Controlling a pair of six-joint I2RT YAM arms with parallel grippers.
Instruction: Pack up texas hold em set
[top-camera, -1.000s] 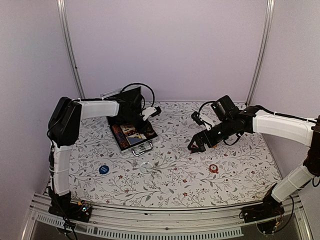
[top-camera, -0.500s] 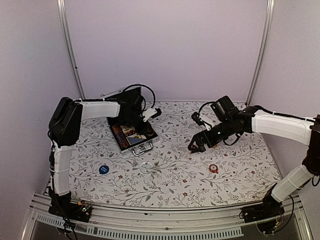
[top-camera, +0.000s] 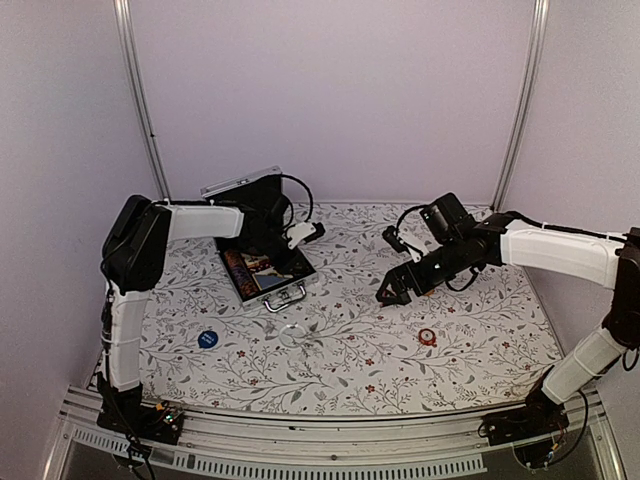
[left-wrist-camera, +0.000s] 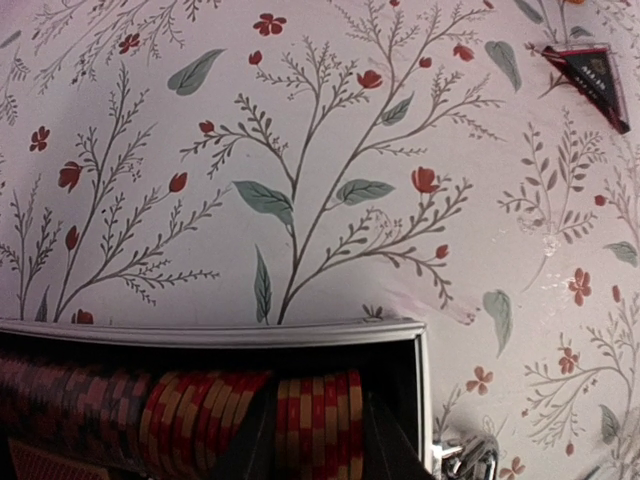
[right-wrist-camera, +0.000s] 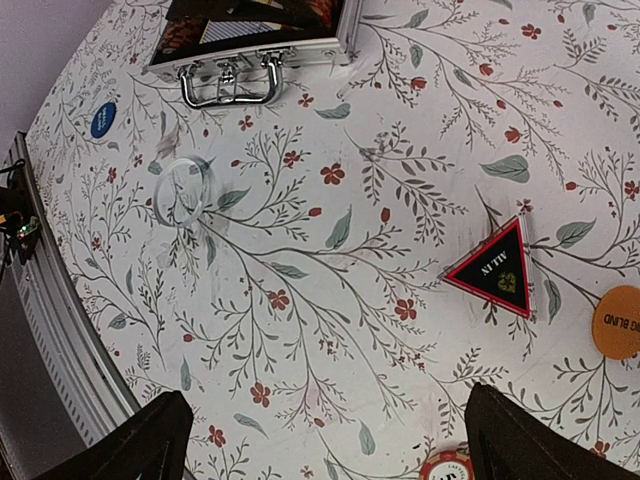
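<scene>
Fingers (left-wrist-camera: 385, 445) of the left gripper (left-wrist-camera: 317, 430) stand narrowly apart either side of the end of a reddish chip row (left-wrist-camera: 200, 420), inside the one open silver briefcase (top-camera: 275, 287) at 10 o'clock in the overhead view; whether they press it cannot be told. Fingers (right-wrist-camera: 150, 440) of the right gripper (right-wrist-camera: 325, 400) gape wide, holding nothing, above one triangular token (right-wrist-camera: 495, 270) at 2 o'clock, one orange round token (right-wrist-camera: 620, 322) at 3, one red chip (right-wrist-camera: 447, 468) at 5, and one clear ring (right-wrist-camera: 185, 190) and one blue round token (right-wrist-camera: 103, 120) toward 10. Underneath lies a white cloth (top-camera: 350, 370) printed with red flowers and grey-green leaves, enclosed by pale lilac walls (top-camera: 340, 90) and two metal posts (top-camera: 140, 90).
</scene>
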